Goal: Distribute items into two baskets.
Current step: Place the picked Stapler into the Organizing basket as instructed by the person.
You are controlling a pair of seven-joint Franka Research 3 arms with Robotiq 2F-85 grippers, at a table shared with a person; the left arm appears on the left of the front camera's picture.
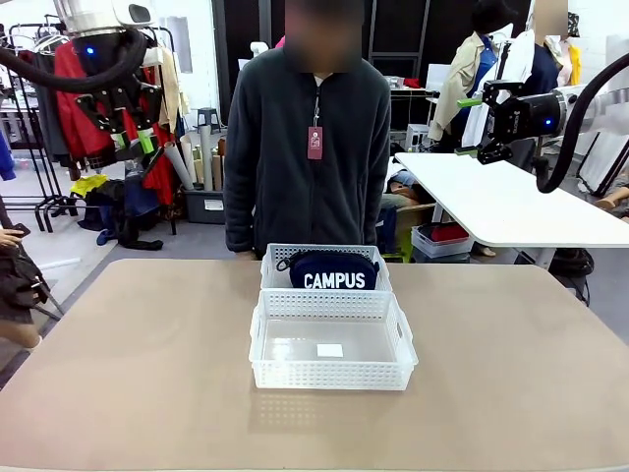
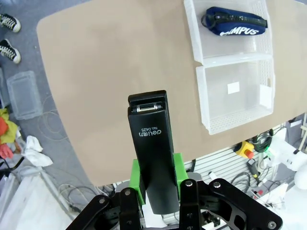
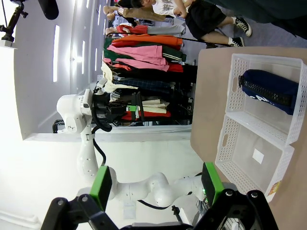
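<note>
Two green-padded left fingers (image 2: 138, 178) are clamped on the rear end of the black stapler (image 2: 151, 139), which juts straight out ahead of them, raised well above the desk (image 2: 105, 62). Held by its tail like that, its length looks free to be lowered nose-first into a basket. The right fingers (image 3: 101, 188) stand wide apart with nothing between them, held high off to the desk's side, probably to keep out of the way. In the middle of the desk two white lattice baskets sit touching, long sides together. The far basket (image 1: 273, 264), nearer the person (image 1: 310, 147), holds the navy CAMPUS pouch (image 1: 334, 271), propped on its edge. The near basket (image 1: 332, 376) holds nothing but a small white label (image 1: 330, 350) on its floor, so it seems the likely place for the stapler.
</note>
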